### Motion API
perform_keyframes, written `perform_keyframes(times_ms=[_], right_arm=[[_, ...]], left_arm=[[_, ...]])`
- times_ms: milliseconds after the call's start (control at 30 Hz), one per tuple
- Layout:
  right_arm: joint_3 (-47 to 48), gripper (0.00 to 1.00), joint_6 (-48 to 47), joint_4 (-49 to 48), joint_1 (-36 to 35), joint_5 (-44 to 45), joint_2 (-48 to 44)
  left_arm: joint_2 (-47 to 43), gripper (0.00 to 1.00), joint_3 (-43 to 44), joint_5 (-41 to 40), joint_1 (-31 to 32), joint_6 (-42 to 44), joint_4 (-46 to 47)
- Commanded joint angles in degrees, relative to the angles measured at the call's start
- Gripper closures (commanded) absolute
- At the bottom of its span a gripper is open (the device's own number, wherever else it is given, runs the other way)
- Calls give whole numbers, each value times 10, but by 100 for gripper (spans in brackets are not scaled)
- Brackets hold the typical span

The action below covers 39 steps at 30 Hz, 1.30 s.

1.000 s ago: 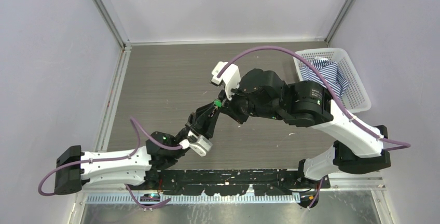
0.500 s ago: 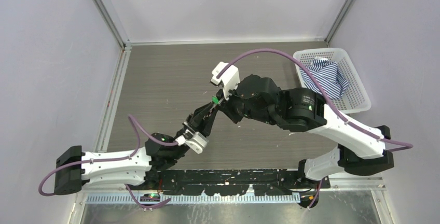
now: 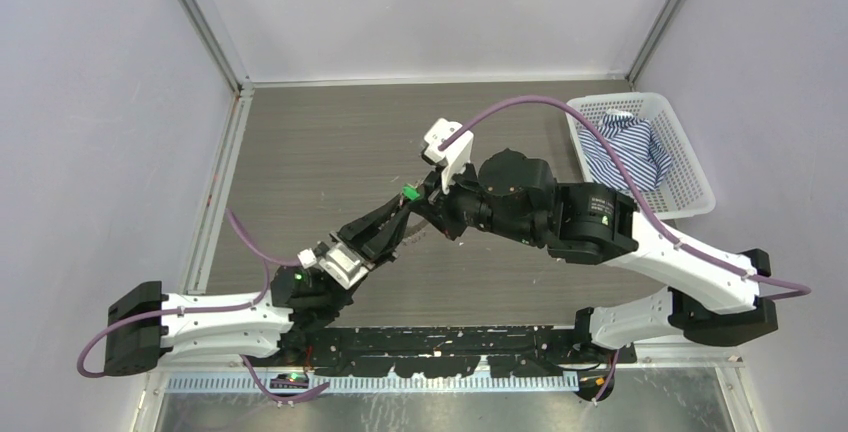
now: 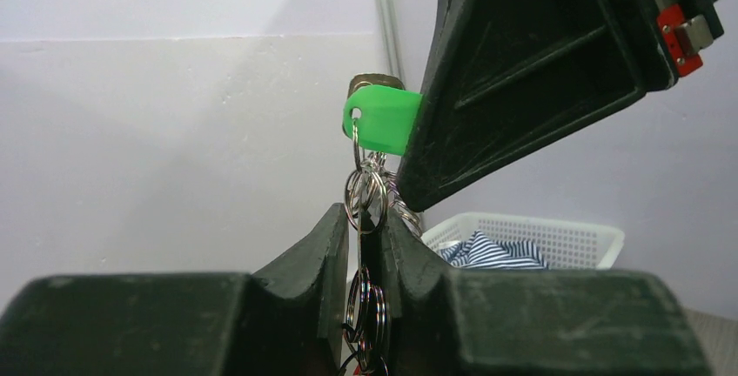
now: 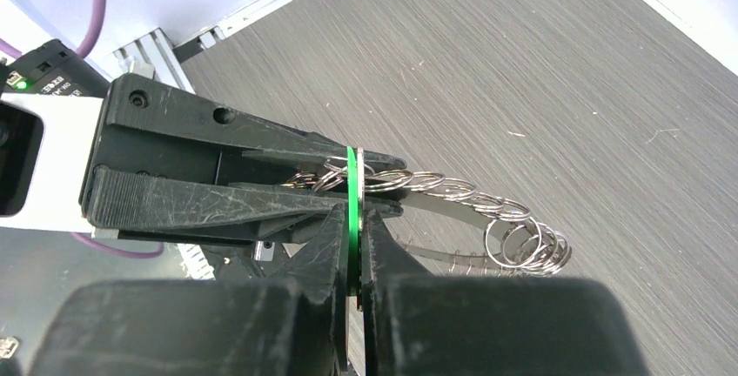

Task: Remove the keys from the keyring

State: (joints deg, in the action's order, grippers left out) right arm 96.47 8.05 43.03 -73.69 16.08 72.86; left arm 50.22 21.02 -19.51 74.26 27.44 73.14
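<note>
Although hemmed by pale walls at the left, top and right of the overhead frame, leaves broad bare table [image 3: 300, 152] all round the meeting point near frame centre. Keeps the only clutter, a white basket [image 3: 670, 142] of striped cloth [image 3: 625, 147], at the upper right edge, well apart. Reaches up and rightward from the lower left with the left gripper [image 4: 359, 219], stretched low and long, pinched shut on the keyring [image 4: 358, 193]. Comes in from the lower right, folded at the elbow, with the right gripper [image 5: 352, 215] turned leftward and clamped narrow on the green key [image 3: 408, 192], just above the left fingertips. Holds both clear of the table surface. Shows, from the left wrist alone, the green head flat-on at upper centre, a wire loop through its hole, small silvery rings dropping between the closed fingers, and the basket behind at lower right. Shows, from the right wrist alone, the green head edge-on as 1 thin line between the pads, plus linked silvery rings trailing rightward to a loose bunch above the wood grain. Cannot tell silvery key blades from rings in the overhead view.
</note>
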Motion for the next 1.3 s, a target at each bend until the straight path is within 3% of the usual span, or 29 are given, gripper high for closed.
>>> perform_keyframes(times_ms=[0,800,1033,1267], right_arm=[[0,99,12,-104,5,-10,-40],[-32,99,35,-115,5,-49,-65],[-21,99,30,-97,5,15,-65],[9,99,24,-76,5,19,-43]], left_arm=[[-6,100,-12,-24,2,-54,60],[-45,100,-3,-85,-19,-150,89],[-53,100,-4,-68,-25,-149,89],[-53,100,-14,-60,-24,-146,89]])
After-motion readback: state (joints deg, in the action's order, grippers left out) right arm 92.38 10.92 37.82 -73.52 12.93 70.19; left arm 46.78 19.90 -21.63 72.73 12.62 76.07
